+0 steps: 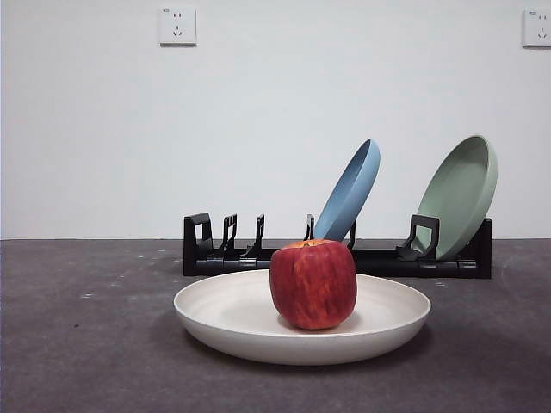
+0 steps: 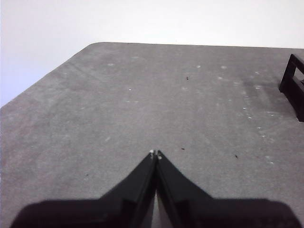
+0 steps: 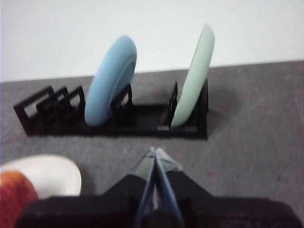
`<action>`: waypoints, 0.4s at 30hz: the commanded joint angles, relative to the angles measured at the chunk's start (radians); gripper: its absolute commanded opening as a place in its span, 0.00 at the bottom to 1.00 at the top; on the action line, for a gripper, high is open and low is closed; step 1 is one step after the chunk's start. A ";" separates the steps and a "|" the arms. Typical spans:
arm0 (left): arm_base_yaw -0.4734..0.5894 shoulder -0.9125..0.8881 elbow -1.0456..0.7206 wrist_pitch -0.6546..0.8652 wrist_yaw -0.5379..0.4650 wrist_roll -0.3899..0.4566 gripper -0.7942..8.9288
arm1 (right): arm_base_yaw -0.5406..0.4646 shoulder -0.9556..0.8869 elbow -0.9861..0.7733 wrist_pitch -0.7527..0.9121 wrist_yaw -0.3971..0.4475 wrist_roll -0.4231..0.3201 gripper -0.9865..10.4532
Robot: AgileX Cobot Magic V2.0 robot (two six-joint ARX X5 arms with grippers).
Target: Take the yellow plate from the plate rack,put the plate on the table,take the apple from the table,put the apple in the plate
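The yellow plate [image 1: 224, 320] lies flat on the table [image 1: 77, 344] in front of the plate rack [image 1: 379, 258]. The dark red apple [image 1: 312, 284] stands upright in the plate's middle. The plate [image 3: 47, 173] and the apple [image 3: 14, 192] also show at the edge of the right wrist view, beside the rack [image 3: 137, 118]. My right gripper [image 3: 156, 153] is shut and empty, above the table in front of the rack. My left gripper [image 2: 155, 154] is shut and empty over bare table [image 2: 142, 95], with one end of the rack [image 2: 293, 83] at the side.
A blue plate [image 1: 349, 191] and a sage-green plate [image 1: 462, 194] lean in the rack's middle and right slots; both show in the right wrist view, blue [image 3: 111, 78] and green [image 3: 194, 78]. A white wall with two sockets stands behind.
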 commanded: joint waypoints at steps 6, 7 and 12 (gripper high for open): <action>0.003 -0.003 -0.014 0.005 -0.003 -0.004 0.08 | -0.002 -0.006 -0.032 -0.082 0.004 0.008 0.09; 0.003 -0.003 -0.014 0.005 -0.003 -0.004 0.08 | -0.002 -0.006 -0.032 -0.080 0.003 0.006 0.09; 0.003 -0.003 -0.014 0.005 -0.003 -0.004 0.08 | -0.002 -0.006 -0.032 -0.079 0.002 0.041 0.09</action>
